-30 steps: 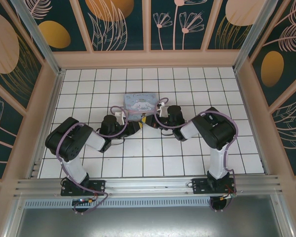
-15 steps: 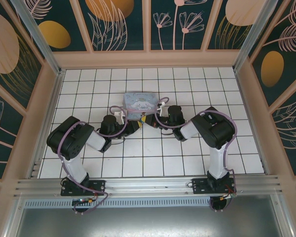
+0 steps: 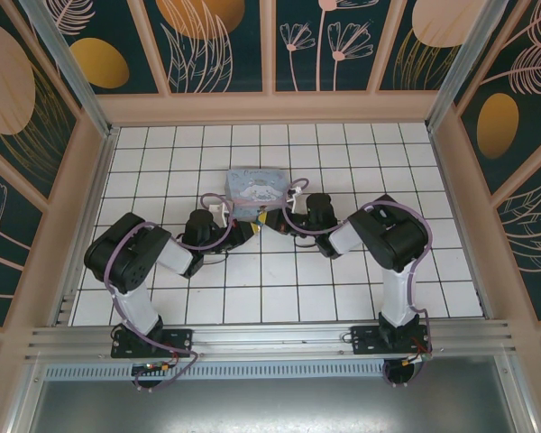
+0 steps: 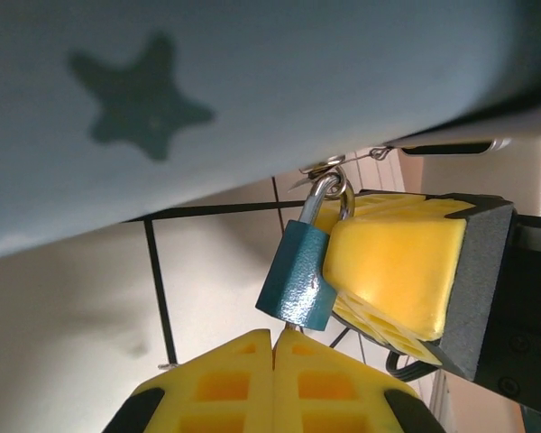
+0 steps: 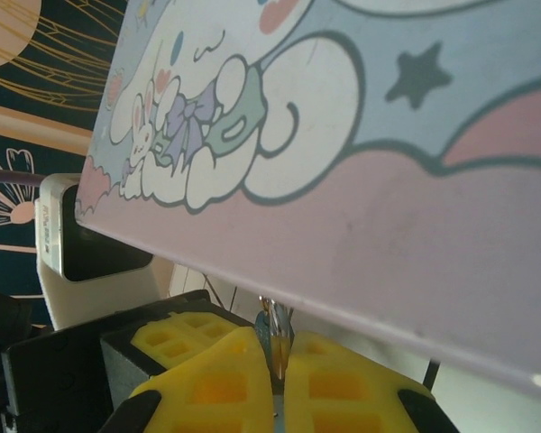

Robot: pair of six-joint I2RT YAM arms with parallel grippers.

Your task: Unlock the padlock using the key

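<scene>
The padlock (image 4: 296, 275), teal-bodied with a silvery shackle, hangs from the latch of the pale blue cartoon tin (image 3: 257, 188). In the left wrist view one yellow finger of my right gripper (image 4: 392, 262) presses against the padlock's side. My right gripper (image 5: 277, 347) is shut on the padlock (image 5: 273, 330) just below the tin's edge. My left gripper (image 4: 274, 332) is shut directly under the padlock's bottom face. A thin sliver of the key (image 4: 286, 326) shows between its tips, reaching the lock's underside. From above, both grippers (image 3: 252, 227) (image 3: 277, 221) meet at the tin's near edge.
The tin (image 4: 252, 81) stands just beyond both grippers. The white tiled floor (image 3: 279, 280) lies between the arm bases and the tin. Patterned walls (image 3: 270, 45) enclose the back and sides of the cell.
My left gripper's jaws have closed beneath the padlock. Both arms have stayed almost still, and the right gripper keeps its hold.
</scene>
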